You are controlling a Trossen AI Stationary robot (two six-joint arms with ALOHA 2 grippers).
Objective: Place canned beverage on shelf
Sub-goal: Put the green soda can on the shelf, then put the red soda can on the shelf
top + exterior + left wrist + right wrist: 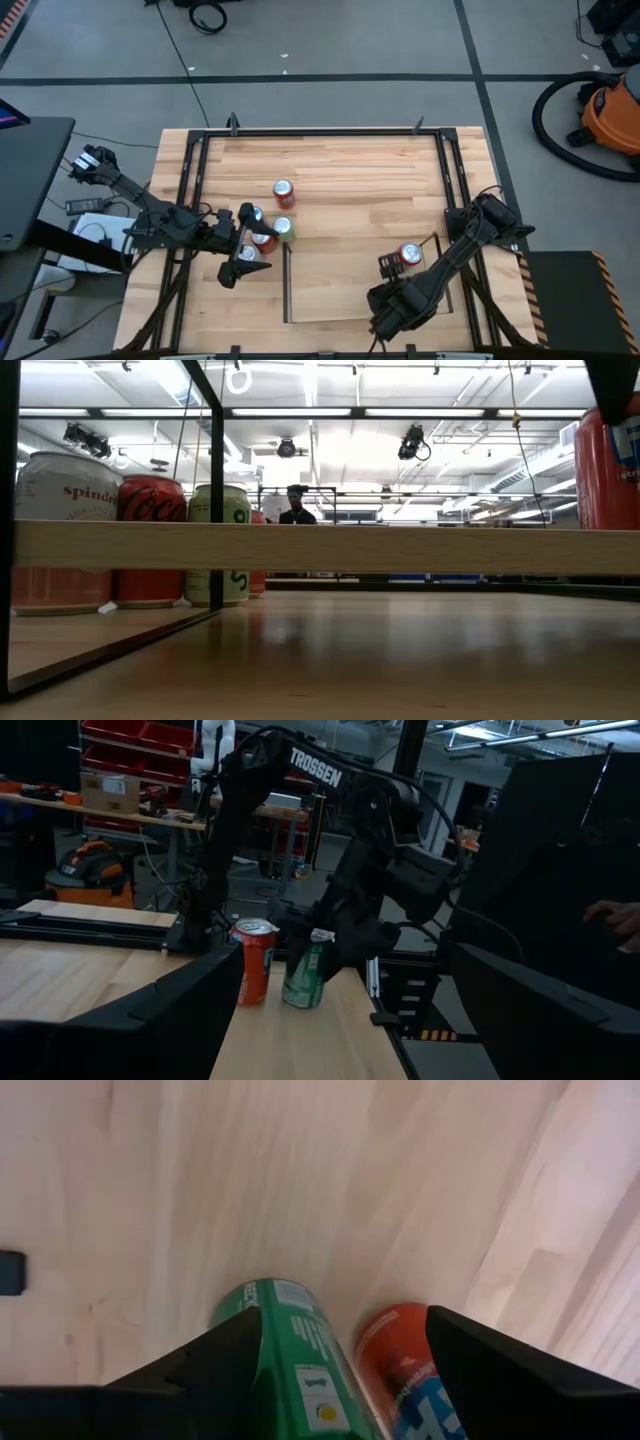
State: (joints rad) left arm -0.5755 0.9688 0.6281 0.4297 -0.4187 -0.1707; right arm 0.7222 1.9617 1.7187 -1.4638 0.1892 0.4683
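My right gripper point(394, 268) is shut on a green can point(295, 1360) over the right part of the shelf point(335, 300), a light-wood panel edged by thin dark rods. A red can with a blue label point(410, 255) stands right beside the green can, its silver top free. The left wrist view shows both, red can point(253, 965) and green can point(305, 975). My left gripper point(241, 246) is open and empty at the table's left, by a cluster of standing cans point(266, 238). The low view shows the shelf panel point(320, 547) raised above the tabletop. My right gripper holds the green can by its upper part point(318, 942), one finger point(215, 1380) on either side. The fingers come from above, pointing down. The contact itself lies below the wrist picture's edge. The can leans a little, its base point(270, 1292) down at the shelf panel.
Several cans stand left of the shelf point(150, 540), and a lone red can point(283, 190) stands farther back. Black frame rails point(195, 190) run along the table's sides. The shelf's left half point(320, 290) is bare. A person's hand point(612, 915) shows beyond the table.
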